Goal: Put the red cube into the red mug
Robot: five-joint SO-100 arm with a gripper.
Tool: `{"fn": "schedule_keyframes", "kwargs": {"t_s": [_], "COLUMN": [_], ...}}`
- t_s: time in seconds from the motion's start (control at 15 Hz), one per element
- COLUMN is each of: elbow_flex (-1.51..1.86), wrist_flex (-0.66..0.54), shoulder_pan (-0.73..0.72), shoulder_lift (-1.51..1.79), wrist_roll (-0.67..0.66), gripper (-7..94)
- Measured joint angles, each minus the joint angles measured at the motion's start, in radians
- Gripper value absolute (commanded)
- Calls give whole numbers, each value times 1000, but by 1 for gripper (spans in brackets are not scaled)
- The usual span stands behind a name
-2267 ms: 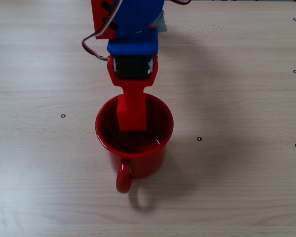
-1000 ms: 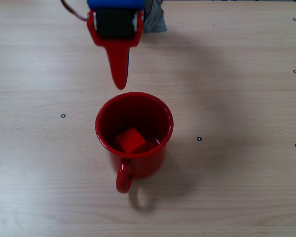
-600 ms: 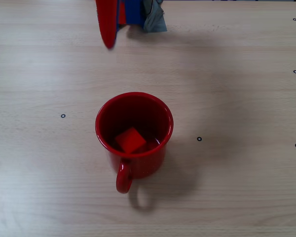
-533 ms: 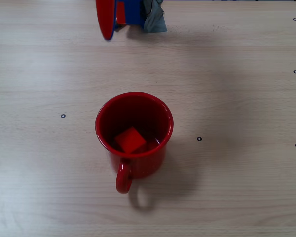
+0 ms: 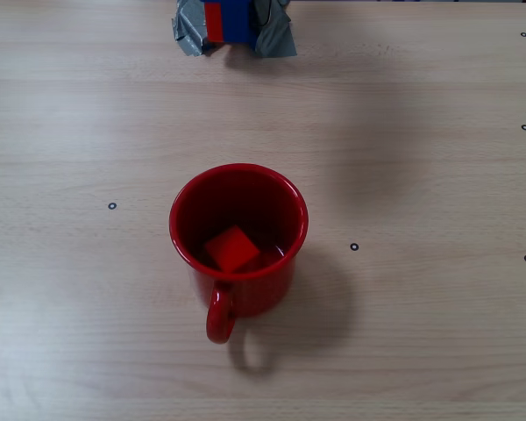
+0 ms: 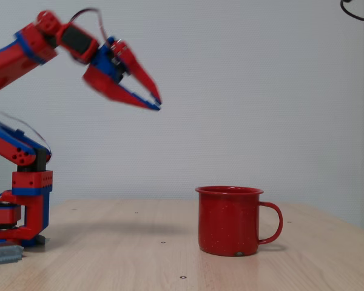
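Fixed view from overhead shows the red cube (image 5: 232,247) lying tilted on the bottom of the red mug (image 5: 238,235), so the placing looks done — what remains, I judge, is only to park the arm clear. Seen from the side, the gripper (image 6: 151,97) hangs high and well to the left of the mug (image 6: 229,220), empty, its fingers nearly together with only a thin gap between the tips. A good retreat stays at that height and folds toward the arm's base (image 6: 24,206) — nothing stands in that path. The table (image 5: 438,175) has open room on every side of the mug, whose handle (image 5: 219,316) points to the near edge.
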Motion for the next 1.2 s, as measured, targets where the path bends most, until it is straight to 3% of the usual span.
{"fn": "schedule_keyframes", "kwargs": {"t_s": [0.47, 0.87, 1.2], "elbow_flex": [518, 1011, 1068], "wrist_flex": [-71, -143, -156], "shoulder_pan": [-72, -103, -118], "shoulder_lift": [476, 655, 655], "wrist_roll": [9, 31, 17], "gripper": [0, 0, 0]}}
